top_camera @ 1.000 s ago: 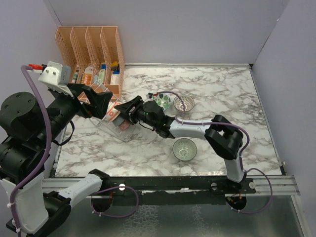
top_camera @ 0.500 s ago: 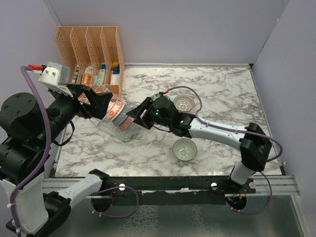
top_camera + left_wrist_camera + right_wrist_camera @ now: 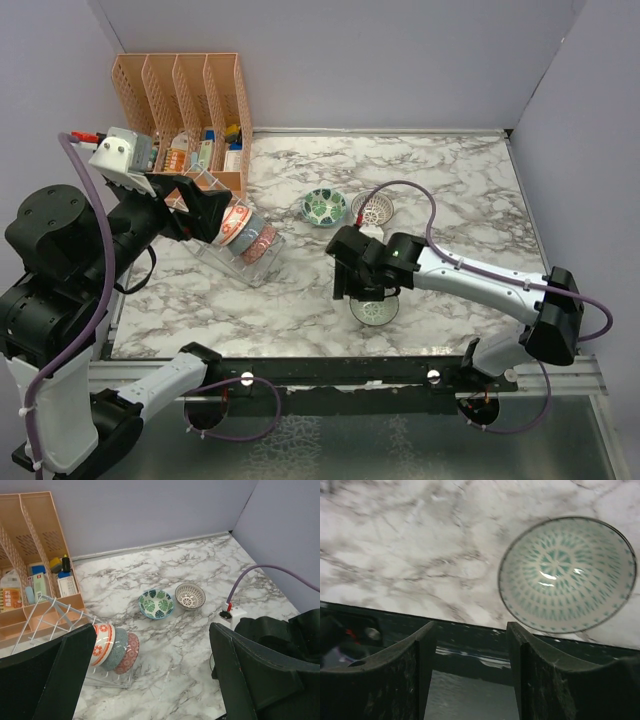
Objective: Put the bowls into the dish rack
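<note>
Pale-green bowl (image 3: 567,575) by parted right fingers (image 3: 395,680)

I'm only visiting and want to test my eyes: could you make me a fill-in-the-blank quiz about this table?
1. The clear rack holds ___ bowls.
2. The leaf-patterned bowl is white and ___.
3. The right hand is open and holds ___.
4. The pale green bowl near it lies ___ the rack.
Missing words: three, green, nothing, outside.
</note>
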You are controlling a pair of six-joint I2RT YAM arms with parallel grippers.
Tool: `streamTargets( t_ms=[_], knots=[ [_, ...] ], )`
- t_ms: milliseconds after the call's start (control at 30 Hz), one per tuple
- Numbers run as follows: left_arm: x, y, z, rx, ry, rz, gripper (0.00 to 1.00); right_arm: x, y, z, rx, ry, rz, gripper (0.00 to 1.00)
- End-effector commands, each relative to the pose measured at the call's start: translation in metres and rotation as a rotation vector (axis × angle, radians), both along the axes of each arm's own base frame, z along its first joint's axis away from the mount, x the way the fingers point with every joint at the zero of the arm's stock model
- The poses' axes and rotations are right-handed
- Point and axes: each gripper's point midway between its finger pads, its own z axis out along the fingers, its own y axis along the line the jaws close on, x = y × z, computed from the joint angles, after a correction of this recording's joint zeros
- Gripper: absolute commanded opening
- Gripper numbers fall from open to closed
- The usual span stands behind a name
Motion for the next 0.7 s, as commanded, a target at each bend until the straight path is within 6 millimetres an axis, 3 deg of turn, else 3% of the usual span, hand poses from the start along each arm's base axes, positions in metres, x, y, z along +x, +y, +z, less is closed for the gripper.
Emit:
streamTargets(
  t_ms=[0,467,667],
  knots=[
    [-0.002,-0.005,0.001,-0.017,-0.006,-0.025,0.99,-0.021,-0.052,-0.023,-0.235,0.033,0.058,0.57],
    [0.0,0.0,-0.007,-0.001,0.019,0.004,0.99,-0.001,-0.021,-0.078,-0.305,0.027,0.151,0.54],
    [-0.001,0.003,-0.011,0.015,0.023,0.015,0.99,0.0,-0.022,-0.089,-0.344,0.029,0.158,0.35]
  ],
)
